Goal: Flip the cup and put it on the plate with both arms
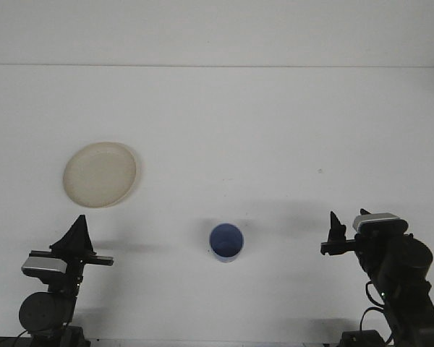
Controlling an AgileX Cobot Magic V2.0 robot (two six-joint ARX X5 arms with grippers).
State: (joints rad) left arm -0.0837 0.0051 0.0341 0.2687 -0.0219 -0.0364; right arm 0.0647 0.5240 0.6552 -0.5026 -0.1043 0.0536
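1. Blue cup [226, 241] sits upright, mouth up, on the white surface [224, 123], front-center.
2. Beige plate [100, 173] is well apart, off to the left.
3. Left pincer [77, 233] low by the front edge, tips together.
4. Right pincer [335, 235] parked right of the cup, holding nothing, tips apart.

Both arms matte black. Left arm [49, 300]: round joint housing, silver-grey camera block, pointed triangular finger. Right arm [394, 278]: bulbous joint, grey-topped camera block at 12 o'clock, looping black cable, small green LED.
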